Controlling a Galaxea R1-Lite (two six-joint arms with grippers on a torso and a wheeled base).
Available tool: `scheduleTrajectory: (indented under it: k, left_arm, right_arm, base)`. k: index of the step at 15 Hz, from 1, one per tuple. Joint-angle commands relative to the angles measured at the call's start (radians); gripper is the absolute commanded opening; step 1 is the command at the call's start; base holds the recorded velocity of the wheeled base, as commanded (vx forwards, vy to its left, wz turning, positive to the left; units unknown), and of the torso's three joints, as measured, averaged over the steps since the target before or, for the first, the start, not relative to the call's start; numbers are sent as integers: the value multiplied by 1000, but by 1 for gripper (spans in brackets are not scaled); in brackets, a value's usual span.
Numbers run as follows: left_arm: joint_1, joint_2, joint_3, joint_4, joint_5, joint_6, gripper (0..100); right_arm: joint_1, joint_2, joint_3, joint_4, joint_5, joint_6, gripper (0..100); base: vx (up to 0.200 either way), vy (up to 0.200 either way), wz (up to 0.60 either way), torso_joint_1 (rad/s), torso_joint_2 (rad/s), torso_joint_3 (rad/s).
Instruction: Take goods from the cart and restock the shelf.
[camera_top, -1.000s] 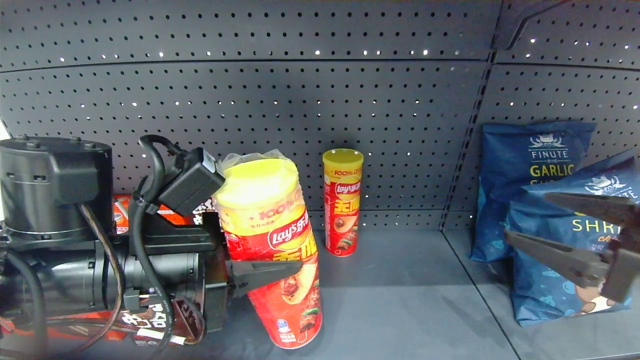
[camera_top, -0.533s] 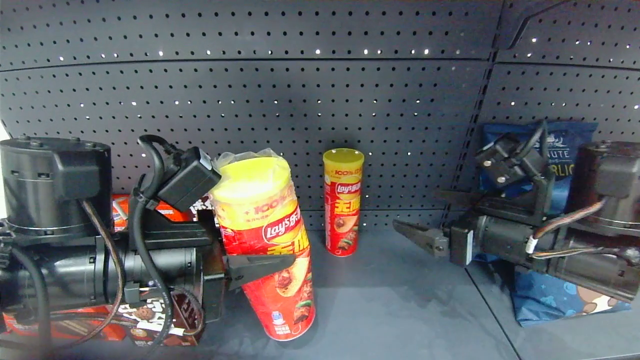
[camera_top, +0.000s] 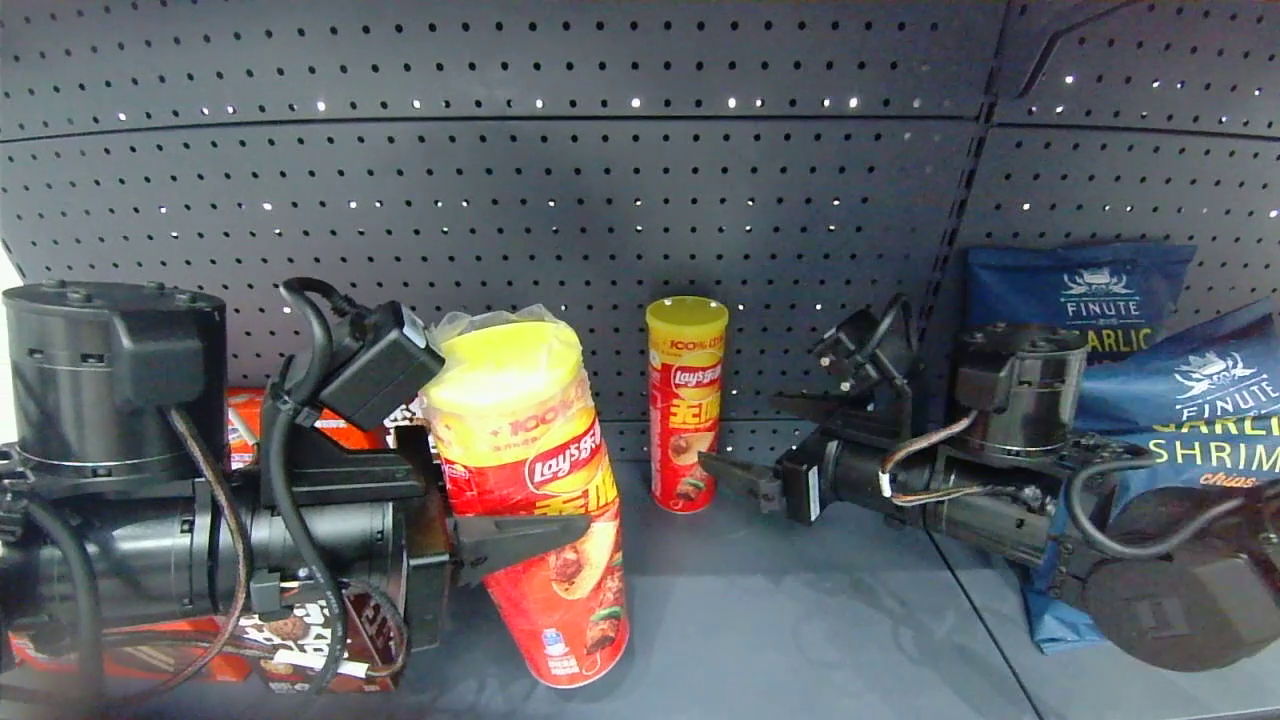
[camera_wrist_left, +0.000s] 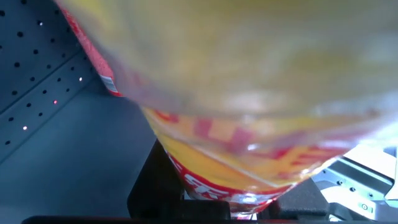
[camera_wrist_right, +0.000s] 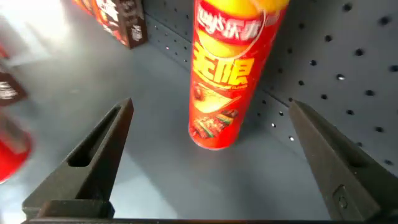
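Note:
A big red chips can (camera_top: 535, 490) with a yellow lid leans tilted, its base off the shelf floor (camera_top: 800, 620). My left gripper (camera_top: 510, 505) is shut around its middle, one finger (camera_top: 525, 540) across its front. The left wrist view shows this can (camera_wrist_left: 249, 93) pressed close. A second red chips can (camera_top: 686, 405) stands upright against the back wall. My right gripper (camera_top: 750, 435) is open just to its right at its lower half. In the right wrist view that can (camera_wrist_right: 230, 74) stands just beyond the gap between the spread fingers (camera_wrist_right: 93, 168).
Blue snack bags (camera_top: 1080, 290) (camera_top: 1200, 410) lean at the right behind the right arm, past the shelf divider (camera_top: 940, 290). Dark and orange snack boxes (camera_top: 300, 640) (camera_top: 240, 420) lie at the left under and behind the left arm. A perforated back panel (camera_top: 600, 200) closes the shelf.
My right arm has swung in from the right edge leftward, bringing its open gripper next to the upright can. The left gripper and its can have barely shifted.

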Motion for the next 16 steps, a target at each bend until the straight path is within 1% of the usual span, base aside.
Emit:
scheduleTrajectory:
  k: [1,4,5,7,11,13,16]
  left_arm:
    - [0,2,1,0,0,0,0]
    - [0,2,1,0,0,0,0]
    - [0,2,2,0,0,0,0]
    - [0,2,8,-2,-2,0,0]
    - [0,2,27,-8,-2,0,0]
    - [17,2,28,-8,-3,0,0]
    - [19,2,28,-8,-3,0,0]
  right_arm:
    - [-4,109,-17,-37,5,-1,100]
    - [-5,215,-82,-122,16,1,100]
    - [-13,240,-94,-145,36,2,100]
    - [-18,273,-117,-158,53,2,100]
    - [-25,318,-160,-158,53,2,100]
    - [-30,345,-189,-158,53,4,100]
    - [-30,370,-209,-157,53,2,100]
  base:
    - [0,0,0,0,0,0]
    - [0,0,0,0,0,0]
    - [0,0,0,0,0,0]
    - [0,0,0,0,0,0]
    - [0,0,0,0,0,0]
    - [0,0,0,0,0,0]
    - [0,0,0,0,0,0]
